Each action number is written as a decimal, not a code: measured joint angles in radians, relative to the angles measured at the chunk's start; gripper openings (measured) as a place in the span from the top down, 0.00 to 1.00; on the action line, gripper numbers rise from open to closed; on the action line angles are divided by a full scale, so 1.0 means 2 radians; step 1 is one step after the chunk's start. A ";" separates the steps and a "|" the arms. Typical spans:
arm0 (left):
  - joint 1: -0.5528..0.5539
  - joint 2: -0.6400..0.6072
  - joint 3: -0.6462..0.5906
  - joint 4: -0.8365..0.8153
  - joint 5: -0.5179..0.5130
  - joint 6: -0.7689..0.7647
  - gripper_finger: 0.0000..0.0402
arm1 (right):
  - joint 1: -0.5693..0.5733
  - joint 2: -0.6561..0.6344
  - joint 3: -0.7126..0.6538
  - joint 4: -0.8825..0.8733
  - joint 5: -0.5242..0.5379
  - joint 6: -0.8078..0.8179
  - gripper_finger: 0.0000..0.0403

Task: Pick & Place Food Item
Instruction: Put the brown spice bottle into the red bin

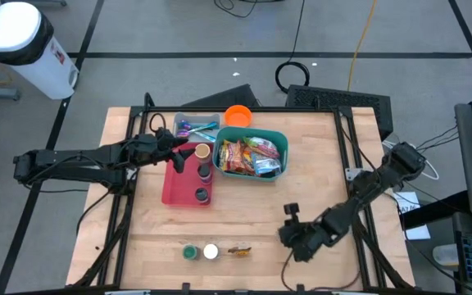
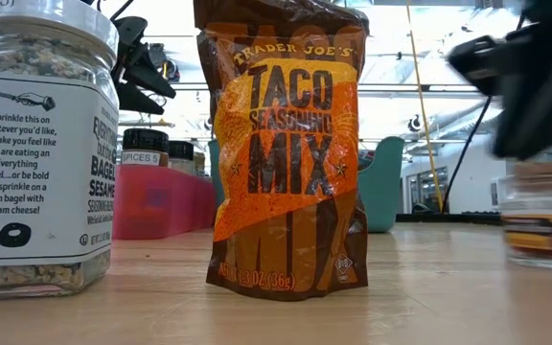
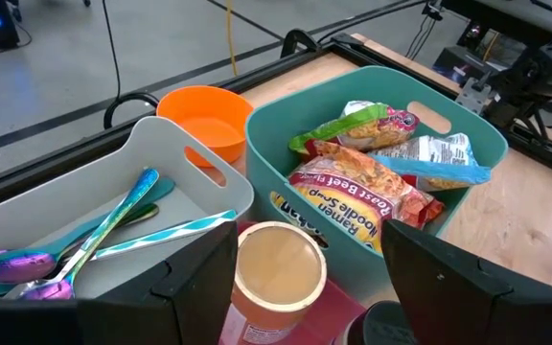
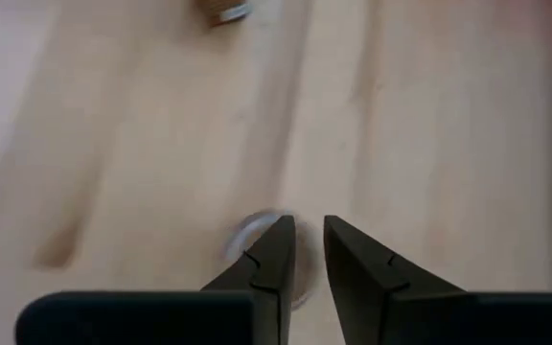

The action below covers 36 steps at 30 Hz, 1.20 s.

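Standing at the table's near edge, the taco seasoning packet (image 1: pixel 238 250) waits beside two spice jars (image 1: pixel 200 251), lined up for picking. Right gripper (image 1: pixel 295 238) hovers just beside that row, fingers nearly pressed together, nothing pinched. Left gripper (image 1: pixel 183 155) is spread over the red tray (image 1: pixel 179 187), straddling a tan-lidded jar (image 3: pixel 278 270), likely parked near the teal bin (image 1: pixel 281 141).

left arm (image 1: pixel 80 162): matte black, jointed links, thin black cabling along it
right arm (image 1: pixel 367 192): black, chunky rounded joints
right end effector (image 4: pixel 309 251): two black tapered fingers, small notch on each
left end effector (image 3: pixel 305 278): broad black angular fingers
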 joint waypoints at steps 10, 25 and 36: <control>0.000 0.000 0.000 0.000 0.000 0.002 0.34 | -0.108 -0.001 0.000 0.096 0.000 -0.146 0.88; 0.000 0.000 0.000 0.000 0.000 0.003 0.34 | -0.104 -0.031 0.001 0.265 -0.162 -0.167 0.88; 0.000 0.000 0.000 0.000 0.000 0.002 0.34 | -0.094 -0.031 0.001 0.411 -0.301 -0.170 0.88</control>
